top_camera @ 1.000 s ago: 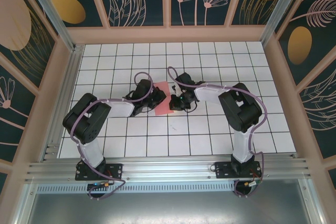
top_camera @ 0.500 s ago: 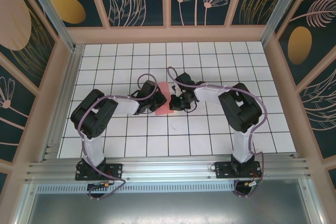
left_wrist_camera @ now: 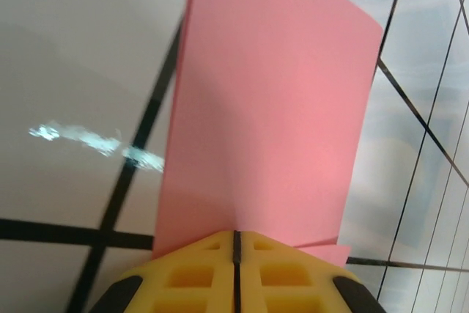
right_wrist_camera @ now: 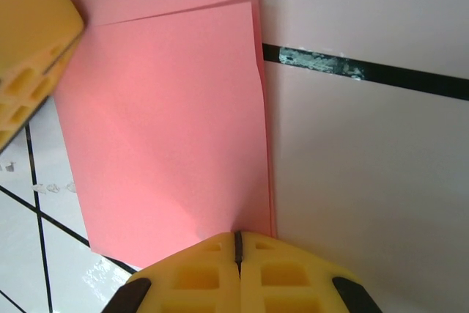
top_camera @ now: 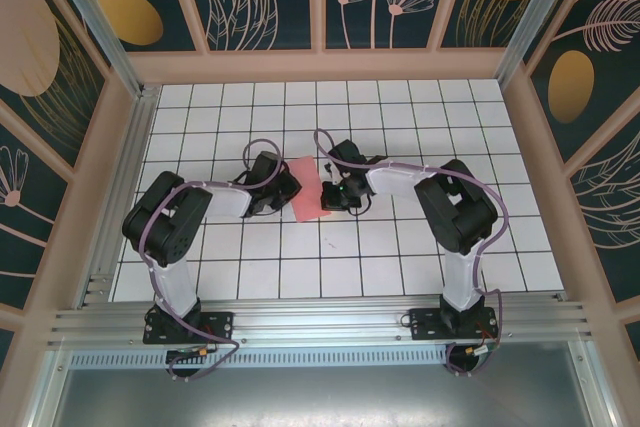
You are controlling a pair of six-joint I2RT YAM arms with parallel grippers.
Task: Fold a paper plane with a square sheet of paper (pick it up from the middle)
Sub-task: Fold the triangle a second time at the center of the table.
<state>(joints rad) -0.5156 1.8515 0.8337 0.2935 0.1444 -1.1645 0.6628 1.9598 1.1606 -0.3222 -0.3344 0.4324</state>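
The square sheet of paper (top_camera: 305, 187) lies salmon-pink on the white tiles between my two grippers. It is folded to a flat oblong, and a flap edge crosses it in the right wrist view (right_wrist_camera: 168, 122). My left gripper (top_camera: 286, 190) sits at its left side, jaws just starting to open, tips resting on the paper's (left_wrist_camera: 271, 108) near edge where a faint crease starts. My right gripper (top_camera: 328, 197) is at the right side, shut (right_wrist_camera: 237, 234), with its tips on the paper's edge. The left gripper's yellow finger (right_wrist_camera: 29, 71) shows at the sheet's far corner.
The tiled floor (top_camera: 400, 257) has black grid lines and is boxed in by pinkish walls (top_camera: 320, 67) at the back and sides. An aluminium rail (top_camera: 320, 322) runs along the near edge. Both arms bend inward toward the middle.
My left gripper has drawn back to the left, and more of the pink paper's left part now shows. The right gripper has stayed put on the paper.
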